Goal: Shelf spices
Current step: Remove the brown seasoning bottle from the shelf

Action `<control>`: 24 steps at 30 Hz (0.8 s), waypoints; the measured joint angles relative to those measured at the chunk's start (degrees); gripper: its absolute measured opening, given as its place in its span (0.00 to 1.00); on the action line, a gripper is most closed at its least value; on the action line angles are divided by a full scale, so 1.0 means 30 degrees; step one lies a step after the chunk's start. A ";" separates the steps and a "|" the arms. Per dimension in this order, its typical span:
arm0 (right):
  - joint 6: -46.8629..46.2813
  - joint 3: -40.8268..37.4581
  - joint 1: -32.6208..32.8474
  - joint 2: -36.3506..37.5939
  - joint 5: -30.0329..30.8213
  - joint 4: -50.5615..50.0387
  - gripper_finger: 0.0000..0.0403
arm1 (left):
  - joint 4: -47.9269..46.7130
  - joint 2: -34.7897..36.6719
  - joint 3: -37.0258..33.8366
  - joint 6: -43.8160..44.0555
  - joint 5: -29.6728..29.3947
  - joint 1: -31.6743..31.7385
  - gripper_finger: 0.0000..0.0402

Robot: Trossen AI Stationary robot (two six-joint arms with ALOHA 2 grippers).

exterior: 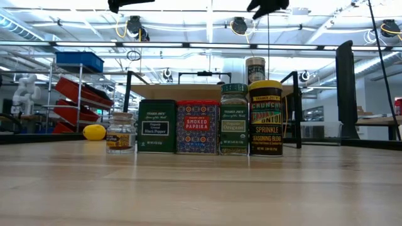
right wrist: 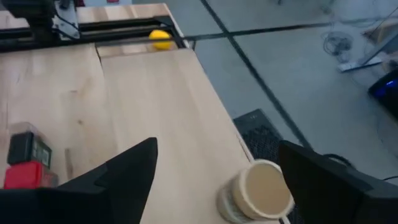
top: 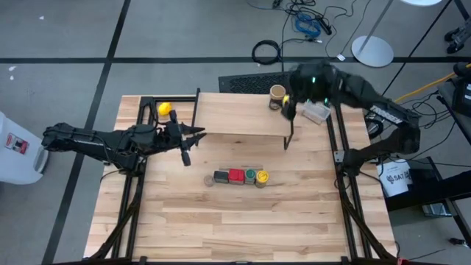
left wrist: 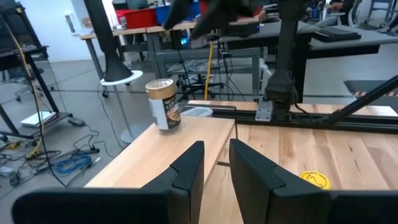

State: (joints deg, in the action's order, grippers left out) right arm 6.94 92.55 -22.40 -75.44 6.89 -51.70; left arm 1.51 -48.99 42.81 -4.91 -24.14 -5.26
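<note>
The shelf [top: 239,114] stands on black legs at the table's far side. A tan round-topped jar [top: 277,93] stands upright on the far right corner of its plank. My right gripper [right wrist: 217,152] hovers open above this jar [right wrist: 258,193], a finger to either side and clear of it. The left gripper [left wrist: 216,149] is nearly closed, level at the shelf's left end [top: 197,135]. On the table, a tiny jar [exterior: 120,132], dark box [exterior: 157,126], red tin [exterior: 198,127], green-lidded jar [exterior: 233,119] and yellow-lidded jar [exterior: 266,118] stand in a row.
A yellow lemon-like ball [top: 165,109] lies on the table left of the shelf. A clear plastic tub [top: 318,112] sits just right of the shelf. Black frame rails [top: 346,184] run along both table sides. Bare wood [top: 243,221] stretches on the near side of the row.
</note>
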 joint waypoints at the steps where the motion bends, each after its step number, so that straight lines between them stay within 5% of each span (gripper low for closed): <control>1: 0.0509 0.0000 -0.0854 -0.0019 -0.0847 -0.0058 0.81 | -0.0055 0.0000 0.0000 0.0000 0.0000 0.0000 0.21; 10: 0.3355 0.0000 -0.4604 -0.1696 -0.3849 -0.0406 0.91 | -0.0178 0.0000 0.0000 -0.0007 0.0015 0.0000 0.21; 24: 0.4923 -0.0015 -0.6343 -0.4423 -0.4451 -0.1154 0.91 | -0.0266 0.0000 0.0000 -0.0058 0.0022 0.0007 0.21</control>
State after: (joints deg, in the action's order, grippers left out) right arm 21.71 92.51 -41.43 -88.70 -6.46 -55.16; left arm 0.71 -48.99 42.81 -5.08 -24.08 -5.23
